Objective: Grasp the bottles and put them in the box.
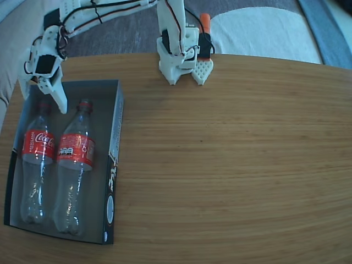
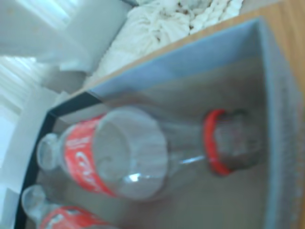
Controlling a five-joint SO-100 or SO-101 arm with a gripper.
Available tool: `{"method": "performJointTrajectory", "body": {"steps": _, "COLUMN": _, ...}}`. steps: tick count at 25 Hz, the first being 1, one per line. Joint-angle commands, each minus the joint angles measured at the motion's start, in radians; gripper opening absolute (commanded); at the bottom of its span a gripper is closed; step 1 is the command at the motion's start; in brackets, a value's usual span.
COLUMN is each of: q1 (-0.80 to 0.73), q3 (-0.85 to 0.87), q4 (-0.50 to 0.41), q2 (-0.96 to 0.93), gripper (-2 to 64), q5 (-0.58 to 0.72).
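Both Coca-Cola bottles [image 1: 37,165] [image 1: 74,165] are lying in the box [image 1: 113,159], the gripper [image 1: 55,93] hovering released above their caps.

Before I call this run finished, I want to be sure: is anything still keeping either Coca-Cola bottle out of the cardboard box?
Nothing visible does. Both Coca-Cola bottles already lie side by side inside the cardboard box, caps toward the end effector, which hangs over the box's far end.

Two bottles [image 1: 37,159] [image 1: 74,165], one box [image 1: 114,137]
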State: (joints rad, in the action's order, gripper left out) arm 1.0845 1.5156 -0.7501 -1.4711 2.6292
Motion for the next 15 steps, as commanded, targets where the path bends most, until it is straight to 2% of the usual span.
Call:
{"method": "performJointTrajectory", "body": {"steps": 1, "q1": -0.018, "q3": -0.097, "q4": -0.020, "q2": -0.078, "gripper": 52.9, "q5": -0.051}}
{"method": "performJointTrajectory", "body": {"steps": 15, "q1": -0.232, "q3": -0.380, "q4": -0.285, "q2": -0.080, "gripper": 52.8, "q5": -0.497}}
